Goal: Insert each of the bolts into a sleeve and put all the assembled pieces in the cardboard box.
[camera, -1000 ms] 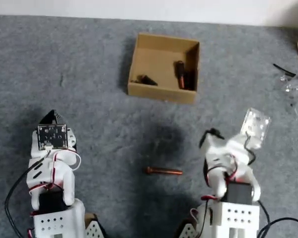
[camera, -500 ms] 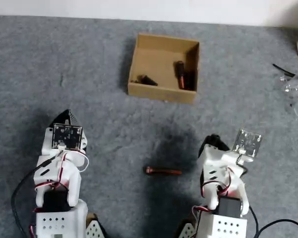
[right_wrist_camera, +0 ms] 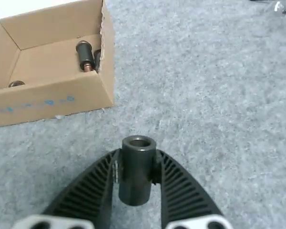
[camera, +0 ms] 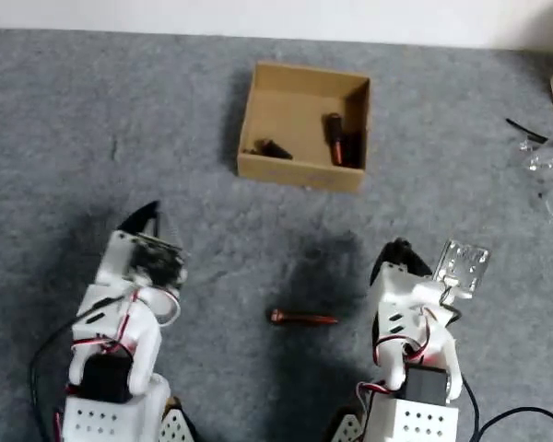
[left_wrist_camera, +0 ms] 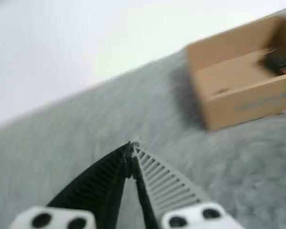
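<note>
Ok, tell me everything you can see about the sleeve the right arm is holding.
The sleeve is a short, dark grey tube, matte and metal-looking, with an open, empty bore at its visible end. It sits in the right gripper, pinched on both sides by the ribbed black fingers and touching nothing else. It hangs over the grey carpet, short of the cardboard box.
</note>
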